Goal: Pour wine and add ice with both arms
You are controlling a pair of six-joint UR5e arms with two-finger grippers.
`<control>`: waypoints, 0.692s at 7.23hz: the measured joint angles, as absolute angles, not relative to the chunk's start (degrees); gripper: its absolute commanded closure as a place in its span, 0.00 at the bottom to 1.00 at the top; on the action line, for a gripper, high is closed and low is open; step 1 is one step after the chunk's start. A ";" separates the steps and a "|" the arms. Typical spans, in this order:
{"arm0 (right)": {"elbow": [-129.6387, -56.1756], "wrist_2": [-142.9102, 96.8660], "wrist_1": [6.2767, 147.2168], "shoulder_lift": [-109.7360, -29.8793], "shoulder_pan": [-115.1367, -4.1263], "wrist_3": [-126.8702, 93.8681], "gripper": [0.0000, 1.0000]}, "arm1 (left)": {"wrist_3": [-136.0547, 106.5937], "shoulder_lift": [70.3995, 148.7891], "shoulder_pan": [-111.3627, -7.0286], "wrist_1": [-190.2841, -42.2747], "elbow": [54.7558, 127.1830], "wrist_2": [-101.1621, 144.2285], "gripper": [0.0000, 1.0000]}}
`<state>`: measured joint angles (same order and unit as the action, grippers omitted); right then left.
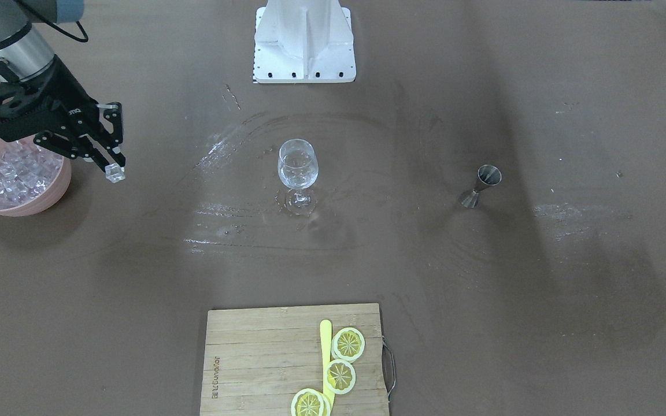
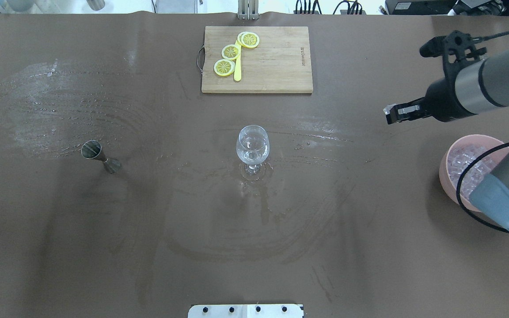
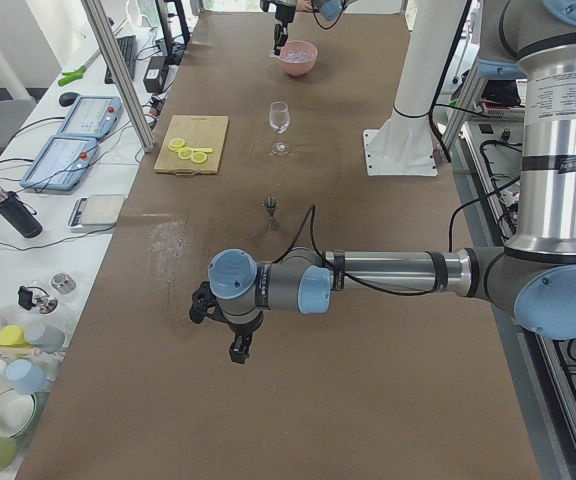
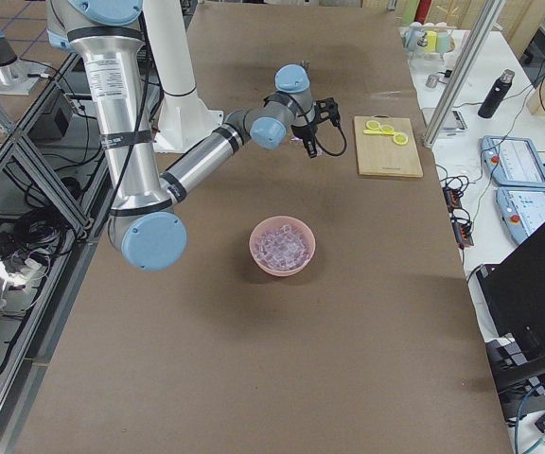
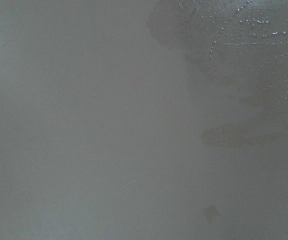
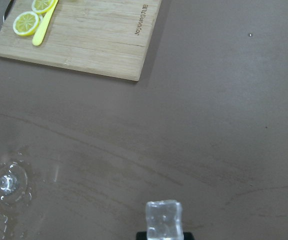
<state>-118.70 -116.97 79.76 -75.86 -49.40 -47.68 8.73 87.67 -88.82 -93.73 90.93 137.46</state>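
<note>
My right gripper (image 1: 112, 165) is shut on one clear ice cube (image 1: 115, 173) and holds it above the table, just beside the pink bowl (image 1: 62, 186) heaped with ice (image 1: 15, 173). The cube also shows at the bottom of the right wrist view (image 6: 163, 219). A clear wine glass (image 1: 298, 167) stands upright mid-table, well apart from the gripper. My left arm shows only in the exterior left view, its gripper (image 3: 240, 350) pointing down well above bare table. I cannot tell whether it is open or shut.
A steel jigger (image 1: 481, 185) stands on the robot's left side of the glass. A wooden cutting board (image 1: 263, 358) with lemon slices (image 1: 348, 344) and a yellow knife lies at the far edge. The white base block (image 1: 304, 43) sits behind the glass. Wet streaks surround the glass.
</note>
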 measured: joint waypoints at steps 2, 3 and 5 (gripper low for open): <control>-118.72 -113.12 86.71 -68.55 -44.61 -54.16 1.00 | 8.71 87.63 -88.84 -93.70 90.90 137.48 0.01; -118.61 -110.26 89.65 -65.35 -41.81 -57.71 1.00 | 8.70 87.61 -88.85 -93.69 90.95 137.54 0.01; -118.05 -105.65 95.04 -59.51 -37.25 -62.90 1.00 | 8.70 87.56 -88.86 -93.67 91.03 137.62 0.01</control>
